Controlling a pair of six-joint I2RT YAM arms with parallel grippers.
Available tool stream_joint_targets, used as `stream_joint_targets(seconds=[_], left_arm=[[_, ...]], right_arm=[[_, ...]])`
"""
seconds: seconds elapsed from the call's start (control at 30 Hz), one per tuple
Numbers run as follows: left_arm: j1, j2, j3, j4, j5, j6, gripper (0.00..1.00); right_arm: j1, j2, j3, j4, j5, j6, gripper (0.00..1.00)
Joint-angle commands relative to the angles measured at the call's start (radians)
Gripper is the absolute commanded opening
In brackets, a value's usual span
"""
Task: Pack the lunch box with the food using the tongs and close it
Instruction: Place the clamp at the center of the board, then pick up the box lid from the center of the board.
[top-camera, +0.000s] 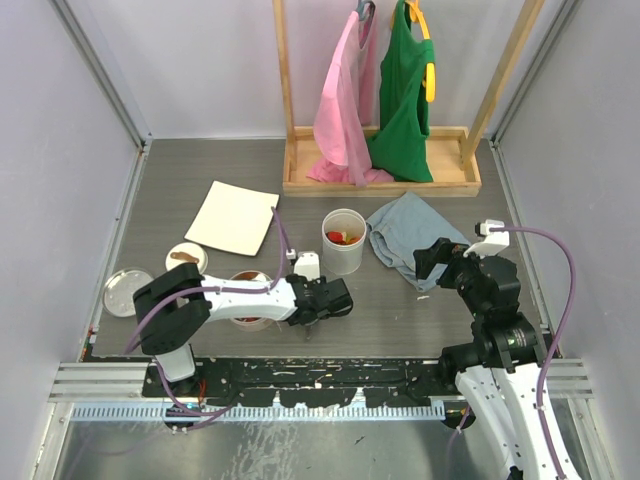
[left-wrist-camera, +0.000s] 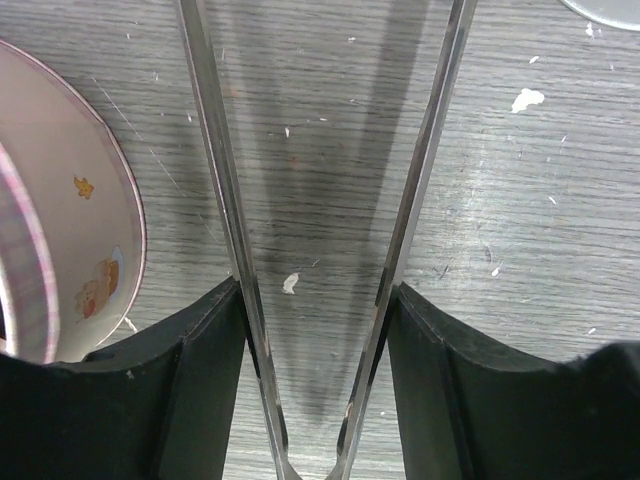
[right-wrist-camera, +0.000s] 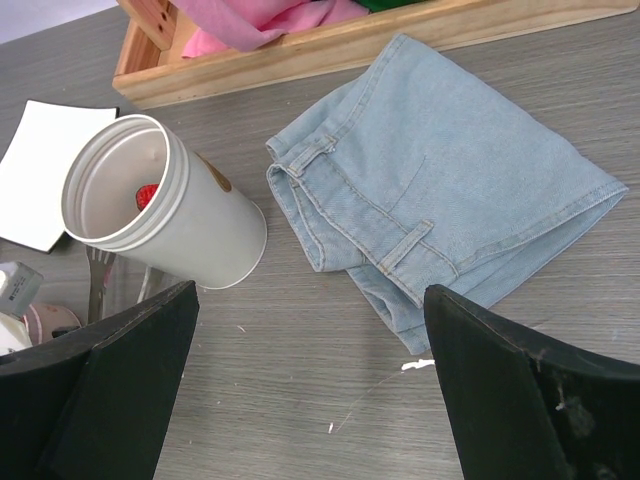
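My left gripper (left-wrist-camera: 315, 300) (top-camera: 330, 298) is half open around the tongs (left-wrist-camera: 225, 200), one finger against each slim metal arm near the joined end. The two arms spread apart toward the top of the left wrist view, over bare table. The lunch box (top-camera: 343, 240) (right-wrist-camera: 165, 205), a tall pale round container, stands open just beyond them with red and orange food (top-camera: 345, 237) (right-wrist-camera: 147, 195) inside. A thin brown stick of food (top-camera: 184, 256) lies on a small white dish. My right gripper (right-wrist-camera: 310, 300) (top-camera: 435, 262) hangs open and empty above the table, right of the lunch box.
A pink bowl (left-wrist-camera: 60, 200) (top-camera: 250, 292) sits left of the tongs, partly under my left arm. A round lid (top-camera: 126, 291) lies far left, a white square plate (top-camera: 235, 217) behind. Folded jeans (right-wrist-camera: 450, 190) (top-camera: 410, 232) lie right of the lunch box, before a wooden clothes rack (top-camera: 380, 180).
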Motion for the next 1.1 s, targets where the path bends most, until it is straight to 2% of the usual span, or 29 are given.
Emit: stream_joint_targets(seconds=[0.0,0.5,0.63,0.7,0.9,1.0,1.07], left_arm=[[-0.004,-0.035,-0.012,0.038,-0.015,-0.021,0.58],[-0.028,-0.169,0.008,0.035,0.004,0.052,0.79],[-0.084,-0.257,0.082,-0.037,-0.062,0.107,0.83],[-0.090,-0.314,0.088,-0.081,-0.095,0.092,0.83],[-0.092,-0.604,-0.056,-0.080,-0.226,0.054,0.87],[-0.091,-0.743,-0.108,-0.058,-0.303,0.111,0.95],[-0.084,-0.805,-0.114,-0.101,-0.351,0.145,1.00]], right_arm=[[0.006,-0.020,0.002,0.034,0.018,0.006,1.00],[0.014,-0.033,0.002,0.032,0.026,0.006,1.00],[0.015,-0.034,0.001,0.032,0.029,0.006,1.00],[0.015,-0.033,0.001,0.031,0.030,0.007,1.00],[0.016,-0.033,0.001,0.031,0.034,0.007,1.00],[0.016,-0.032,0.001,0.031,0.035,0.007,1.00],[0.015,-0.032,0.001,0.031,0.036,0.007,1.00]])
